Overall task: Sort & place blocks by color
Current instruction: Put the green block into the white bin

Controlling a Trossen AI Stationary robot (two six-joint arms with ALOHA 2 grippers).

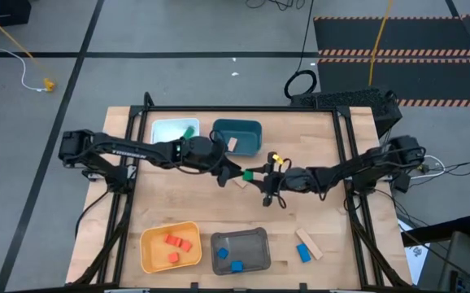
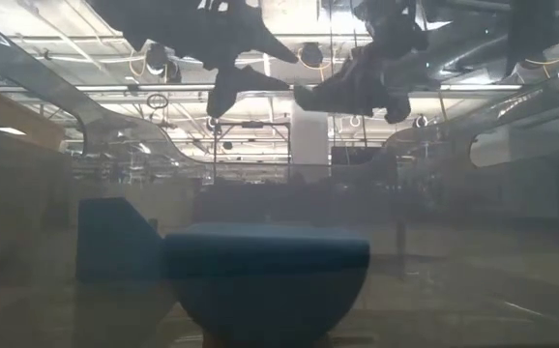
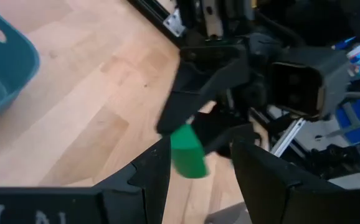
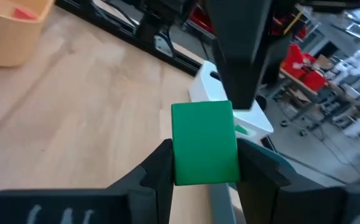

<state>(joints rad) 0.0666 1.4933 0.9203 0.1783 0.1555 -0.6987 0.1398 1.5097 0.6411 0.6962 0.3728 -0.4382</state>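
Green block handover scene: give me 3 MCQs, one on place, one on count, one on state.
1. The blue block outside the bins lies:
A. on the table beside the tan bar
B. on the floor
C. on top of a red block

2. Red/orange blocks in the yellow bin:
A. one
B. three
C. five

3. The right gripper is:
A. open and empty
B. shut on the green block
C. out of view

Key: 1 A, the high view shows the two side by side on the wood. 2 B, three show inside the bin. 3 B, the right wrist view shows the block clamped between its fingers.
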